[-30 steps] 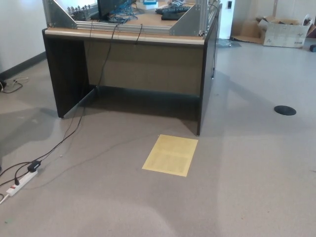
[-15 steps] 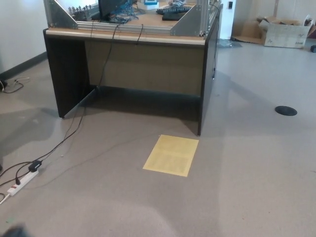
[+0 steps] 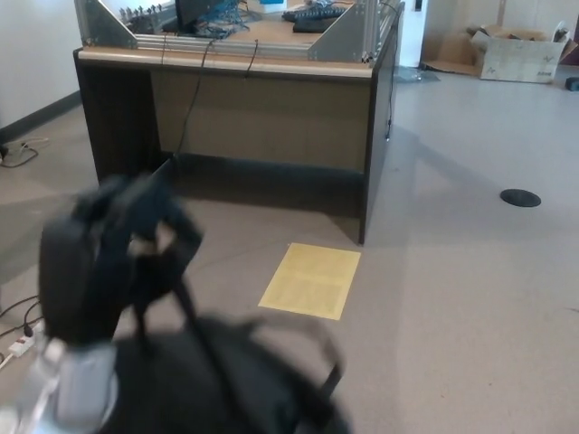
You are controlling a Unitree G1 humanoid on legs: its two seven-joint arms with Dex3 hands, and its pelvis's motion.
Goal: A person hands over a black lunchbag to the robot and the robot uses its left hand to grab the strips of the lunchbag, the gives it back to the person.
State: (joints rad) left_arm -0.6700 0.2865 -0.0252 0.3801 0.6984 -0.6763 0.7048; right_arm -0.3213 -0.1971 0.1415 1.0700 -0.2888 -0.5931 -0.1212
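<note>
Head view, the only one. Heavy motion blur over the lower left quarter, so detail there is poor.

The robot's black left hand (image 3: 109, 249) comes up from the lower left on a grey forearm (image 3: 77, 384) that is cut off by the bottom edge. The fingers look curled around dark strap-like strips (image 3: 185, 307), but the blur makes it impossible to tell for sure whether they are closed on the strips or only beside them. The right hand does not show.

The soft black lunchbag (image 3: 226, 380) sits low in the picture, directly below and to the right of the left hand; its lower part is cut off by the bottom edge. Its outline is smeared and its opening cannot be made out, so the contents are unknown. At least two strips rise from it toward the hand, with a looped one on its right side; the exact count is unclear.

Background is sharp:
- One dark-sided desk with a tan front panel (image 3: 262, 117), its top cut off at the upper edge, carrying an aluminium frame (image 3: 344, 41) and tangled cables.
- One yellow rectangular sheet (image 3: 310, 280) flat on the grey floor (image 3: 470, 316), just in front of the desk's right leg.
- One round black floor disc (image 3: 520, 197), well to the right.
- One open cardboard box (image 3: 516, 54) at the far right, contents not discernible.
- One white power strip (image 3: 20, 344) at the left edge, partly hidden by the hand.
</note>
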